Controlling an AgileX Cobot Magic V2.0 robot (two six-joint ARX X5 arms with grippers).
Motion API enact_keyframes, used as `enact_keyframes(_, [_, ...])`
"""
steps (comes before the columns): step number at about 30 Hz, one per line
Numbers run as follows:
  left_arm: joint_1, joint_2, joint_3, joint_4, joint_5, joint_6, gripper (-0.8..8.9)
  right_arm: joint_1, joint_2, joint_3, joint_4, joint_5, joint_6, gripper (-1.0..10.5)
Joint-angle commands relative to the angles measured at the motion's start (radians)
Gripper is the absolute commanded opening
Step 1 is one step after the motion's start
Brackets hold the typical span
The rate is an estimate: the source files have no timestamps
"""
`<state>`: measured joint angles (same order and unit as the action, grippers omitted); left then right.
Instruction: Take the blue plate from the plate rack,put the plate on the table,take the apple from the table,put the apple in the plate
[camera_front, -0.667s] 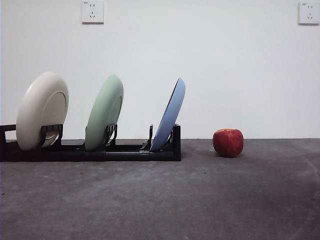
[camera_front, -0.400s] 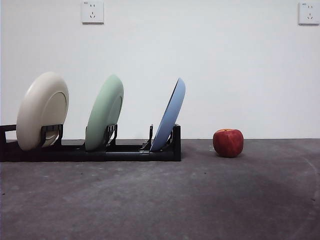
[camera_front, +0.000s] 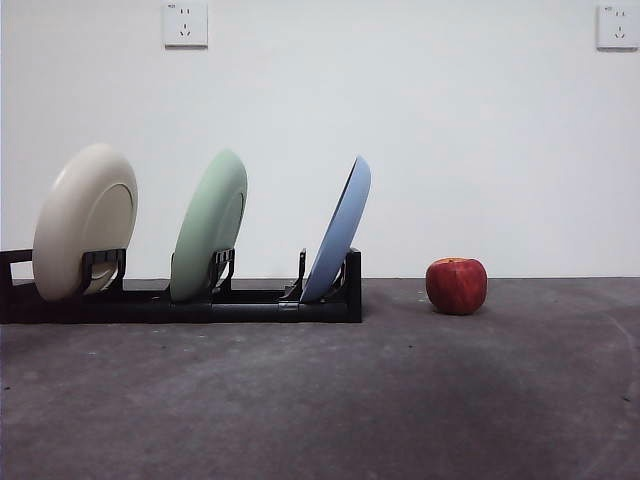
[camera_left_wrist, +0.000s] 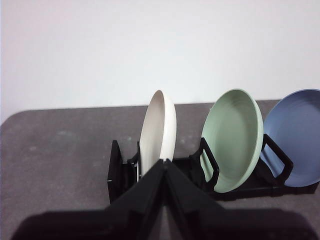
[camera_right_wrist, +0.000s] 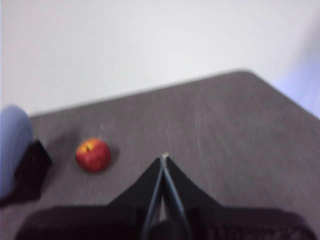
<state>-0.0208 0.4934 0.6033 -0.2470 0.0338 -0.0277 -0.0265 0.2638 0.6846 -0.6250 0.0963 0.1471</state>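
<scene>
Wrist views — both tools (camera_left_wrist: 165, 162) (camera_right_wrist: 163, 157) closed, empty.

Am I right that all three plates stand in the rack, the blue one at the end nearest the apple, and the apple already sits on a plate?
Not quite: the apple sits on the bare table, beside the rack, as the front view shows. The blue plate does stand at the end nearest it.

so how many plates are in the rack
3, all upright in the plate rack: cream plate at one end, pale green plate in the middle, blue plate nearest the apple.
</scene>
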Motion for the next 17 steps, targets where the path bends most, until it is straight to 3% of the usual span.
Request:
enact_keyframes(1, [0.002,0.071,0.109,-0.068,0.001,-0.008,-0.05,0.001,0.086,0.089,-0.103,-0.003,0.007,0.0])
enact_keyframes(10, [0.002,0.307,0.458,-0.329,0.053,-0.023,-0.05,0.001,0.331,0.311,-0.291,-0.003,0.008,0.0])
enact_keyframes(13, [0.002,0.397,0.547,-0.36,0.157,-0.035,-0.06,0.001,0.4,0.362,-0.339,-0.013,0.01,0.0])
enact_keyframes(17, [-0.006,0.553,0.684,-0.407,0.305,-0.074,-0.06,0.001,0.485,0.412,-0.385,-0.109,0.004,0.0])
